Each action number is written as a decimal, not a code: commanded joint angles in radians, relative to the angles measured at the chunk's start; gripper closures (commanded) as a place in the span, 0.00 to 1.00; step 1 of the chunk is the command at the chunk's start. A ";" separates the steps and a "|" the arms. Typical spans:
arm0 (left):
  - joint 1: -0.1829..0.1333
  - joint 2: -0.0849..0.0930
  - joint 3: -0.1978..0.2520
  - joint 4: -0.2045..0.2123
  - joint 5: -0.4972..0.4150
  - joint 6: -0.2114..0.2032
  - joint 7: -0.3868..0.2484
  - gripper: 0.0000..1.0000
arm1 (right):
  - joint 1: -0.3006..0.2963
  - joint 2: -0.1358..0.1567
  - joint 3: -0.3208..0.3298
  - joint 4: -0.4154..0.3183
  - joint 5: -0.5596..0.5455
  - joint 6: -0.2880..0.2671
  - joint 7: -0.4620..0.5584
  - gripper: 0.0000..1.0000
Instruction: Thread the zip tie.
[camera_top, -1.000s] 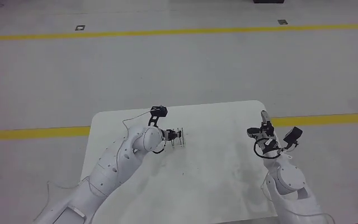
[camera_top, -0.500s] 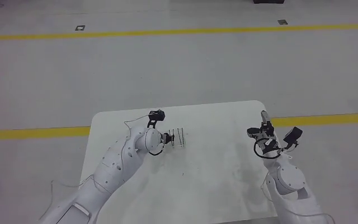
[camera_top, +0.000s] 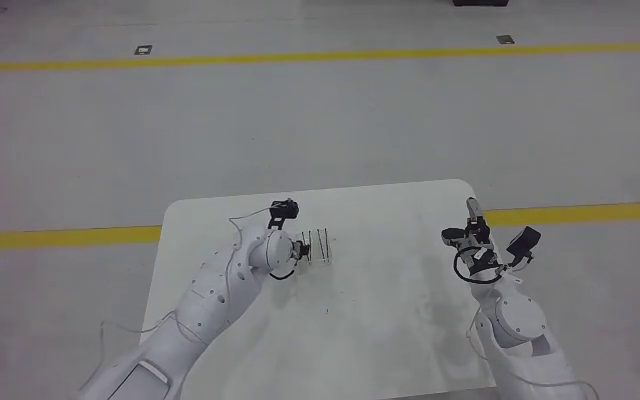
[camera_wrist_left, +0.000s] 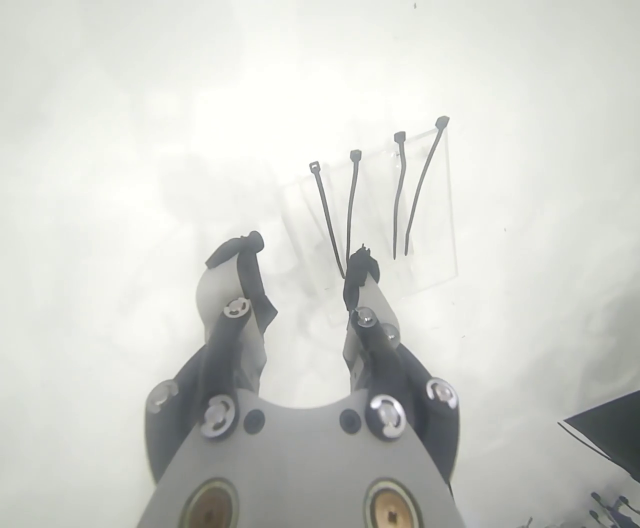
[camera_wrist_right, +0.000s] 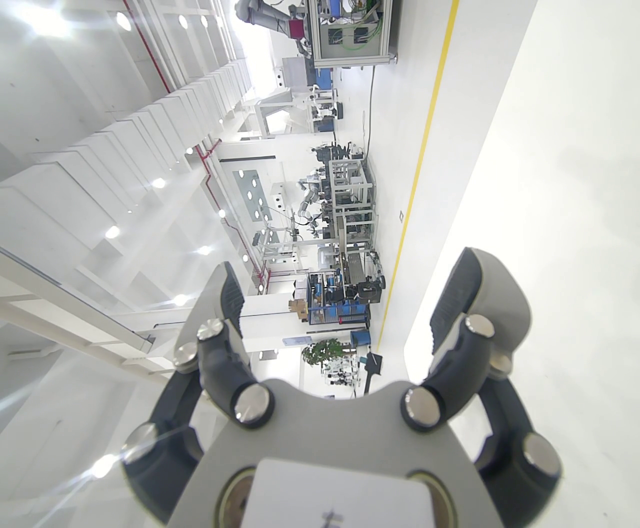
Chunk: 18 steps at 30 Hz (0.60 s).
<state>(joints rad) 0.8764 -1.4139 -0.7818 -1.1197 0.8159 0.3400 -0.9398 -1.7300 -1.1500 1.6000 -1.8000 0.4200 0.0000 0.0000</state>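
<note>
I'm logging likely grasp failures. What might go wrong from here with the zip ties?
1. The zip ties lie close together on the clear holder; the open left gripper may pinch two tails at once.
2. One of its fingers sits by the nearest tails and may knock them askew.

Robotics lab hall: white floor (camera_top: 320, 120) with painted yellow line (camera_top: 320, 57); equipment racks (camera_wrist_right: 350, 200) and another robot arm (camera_wrist_right: 306, 199) far off.
</note>
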 joint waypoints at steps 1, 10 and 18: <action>-0.003 -0.006 0.004 0.008 0.008 0.000 -0.002 0.72 | 0.000 0.000 0.000 0.000 0.000 0.000 0.000 0.00; -0.012 -0.028 0.011 0.037 0.021 0.000 -0.010 0.80 | 0.000 0.000 0.000 0.000 0.000 0.000 0.000 0.00; -0.021 -0.043 0.016 0.063 0.034 0.000 -0.016 0.91 | 0.000 0.000 0.000 0.000 0.000 0.000 0.000 0.00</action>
<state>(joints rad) 0.8562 -1.4551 -0.7661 -1.0606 0.8476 0.3400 -0.9545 -1.7300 -1.1500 1.6000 -1.8000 0.4200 0.0000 0.0000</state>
